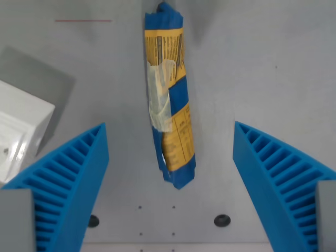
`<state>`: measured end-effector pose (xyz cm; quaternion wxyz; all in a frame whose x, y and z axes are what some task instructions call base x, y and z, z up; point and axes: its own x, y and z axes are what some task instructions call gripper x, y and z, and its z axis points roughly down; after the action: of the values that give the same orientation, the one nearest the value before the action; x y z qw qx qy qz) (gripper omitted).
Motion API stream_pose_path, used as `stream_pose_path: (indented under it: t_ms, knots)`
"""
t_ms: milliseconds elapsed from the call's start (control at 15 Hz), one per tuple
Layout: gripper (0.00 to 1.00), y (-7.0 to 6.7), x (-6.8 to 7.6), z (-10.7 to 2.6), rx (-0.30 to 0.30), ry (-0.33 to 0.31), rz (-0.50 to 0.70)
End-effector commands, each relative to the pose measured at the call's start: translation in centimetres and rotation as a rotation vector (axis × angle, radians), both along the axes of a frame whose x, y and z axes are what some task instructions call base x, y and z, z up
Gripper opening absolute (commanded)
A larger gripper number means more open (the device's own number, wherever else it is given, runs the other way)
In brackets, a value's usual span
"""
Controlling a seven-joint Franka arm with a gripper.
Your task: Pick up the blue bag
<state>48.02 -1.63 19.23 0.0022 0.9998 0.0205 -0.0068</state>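
Note:
The blue bag [169, 94] lies on the grey table, long and narrow, with a yellow label and a pale patch on its face. It runs from the top of the wrist view down to well below the middle. My gripper [170, 157] is open above it. The two blue ribbed fingers [73, 178] stand wide apart, one on each side of the bag's lower end. Neither finger touches the bag. The gripper holds nothing.
A white box [18, 134] stands at the wrist view's left edge, close to the left finger. A thin red line [83, 21] is marked on the table at the top left. Two dark holes [222, 220] sit near the bottom.

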Motion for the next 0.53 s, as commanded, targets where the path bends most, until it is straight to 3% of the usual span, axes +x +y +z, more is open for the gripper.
stream_pose_path:
  t_ms: [67,200,267,533]
  knots:
    - [1.00,0.2,-0.6,-1.3,0.031,-0.105,0.020]
    - [1.00,0.1,-0.6,-2.3,0.032,-0.109,0.017]
    - [0.00,0.1,-0.6,-2.8,0.033,-0.112,0.017]
    - [0.00,0.1,-0.6,-2.8,0.033,-0.112,0.017]
